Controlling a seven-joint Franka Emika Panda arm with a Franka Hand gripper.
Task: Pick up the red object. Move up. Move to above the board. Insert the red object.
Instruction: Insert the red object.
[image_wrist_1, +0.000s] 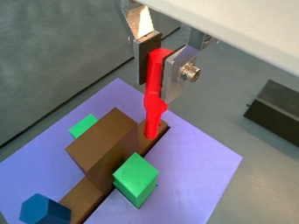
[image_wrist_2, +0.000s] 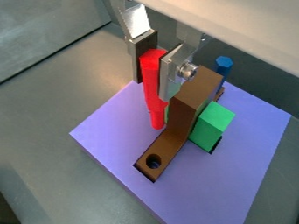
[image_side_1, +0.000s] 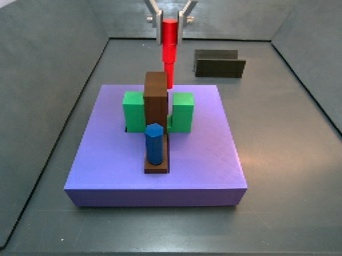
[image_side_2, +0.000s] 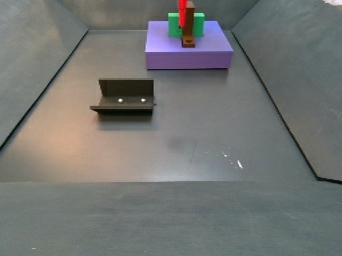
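My gripper (image_wrist_1: 156, 74) is shut on the upper end of the red object (image_wrist_1: 153, 101), a slender red peg that hangs upright. The gripper also shows in the other wrist view (image_wrist_2: 153, 70) and at the top of a side view (image_side_1: 171, 14). The peg's lower end (image_wrist_2: 156, 121) sits just over the low strip of the brown board (image_wrist_2: 184, 118), next to its tall upright block (image_wrist_1: 103, 147). I cannot tell whether it touches. A round hole (image_wrist_2: 152, 162) shows near the strip's free end. In a side view the peg (image_side_1: 170, 48) stands behind the block (image_side_1: 156, 95).
The board rests on a big purple slab (image_side_1: 160, 170) between two green blocks (image_side_1: 135, 110) (image_side_1: 183, 110). A blue hexagonal peg (image_side_1: 155, 143) stands in the board's other end. The dark fixture (image_side_2: 124, 97) stands on the grey floor away from the slab. Grey walls enclose the floor.
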